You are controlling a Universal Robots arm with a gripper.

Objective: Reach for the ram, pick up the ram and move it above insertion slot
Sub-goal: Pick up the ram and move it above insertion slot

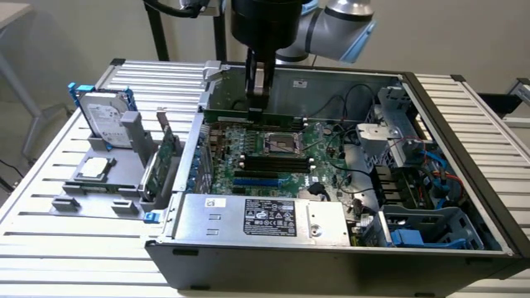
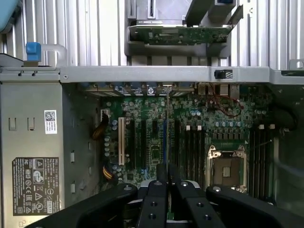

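Observation:
The ram (image 1: 228, 116) is a long, thin green stick, held level in the air over the motherboard inside the open computer case. My gripper (image 1: 259, 93) reaches straight down from above and is shut on it near its middle. In the wrist view the ram (image 2: 168, 128) shows edge-on as a thin line running out from between the black fingers (image 2: 159, 194). It hangs over the board right beside the row of black memory slots (image 2: 190, 147). In the exterior view those slots (image 1: 273, 162) lie below and farther from the camera than the ram.
A processor socket (image 1: 286, 144) sits by the slots. The power supply (image 1: 265, 217) fills the case's near side, with cables and drive cages (image 1: 414, 186) at the exterior view's right. Outside the case, a grey holder carries a hard drive (image 1: 103, 115) and an expansion card (image 1: 170, 152).

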